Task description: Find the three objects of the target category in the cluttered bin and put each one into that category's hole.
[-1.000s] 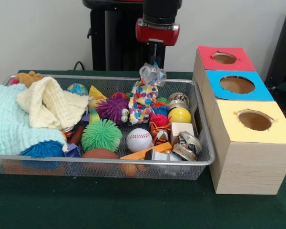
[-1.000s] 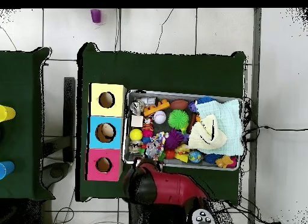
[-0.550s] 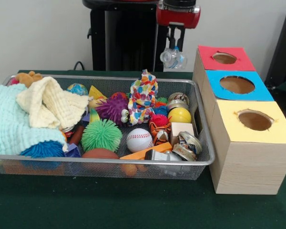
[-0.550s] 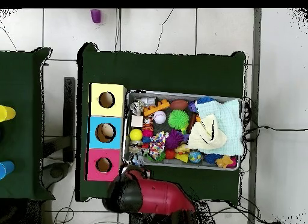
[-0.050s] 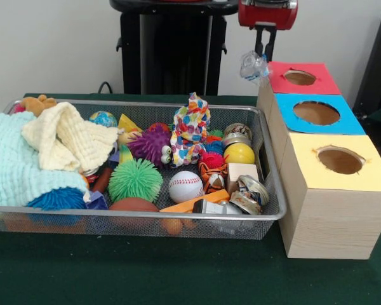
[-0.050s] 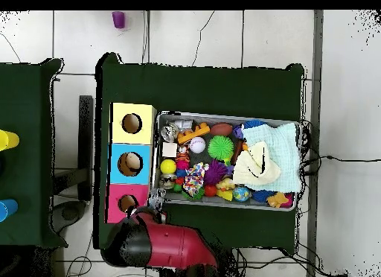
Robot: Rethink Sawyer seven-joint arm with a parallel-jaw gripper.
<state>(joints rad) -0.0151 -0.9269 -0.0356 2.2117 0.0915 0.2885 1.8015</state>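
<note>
My gripper [image 5: 264,56] hangs high at the back right, shut on a crumpled clear plastic piece [image 5: 253,65]. The piece dangles just left of the red-topped box [image 5: 320,82], above its near-left edge and short of its round hole [image 5: 299,77]. In front of it in the row stand the blue-topped box [image 5: 343,122] and the yellow-topped box [image 5: 374,178], each with a hole. In the overhead view the red arm [image 6: 167,244] covers the gripper beside the red box [image 6: 115,207]. The wire bin [image 5: 146,215] holds mixed toys.
The bin [image 6: 223,116] holds a pale green blanket [image 5: 13,162], a cream cloth [image 5: 66,140], a green spiky ball [image 5: 135,180], a baseball [image 5: 186,186], a yellow ball [image 5: 239,154], a spotted plush [image 5: 190,130] and crushed cans [image 5: 249,194]. Its right wall nearly touches the boxes.
The gripper has carried the clear plastic piece up out of the bin and to the right, from over the spotted plush to the red box's edge.
</note>
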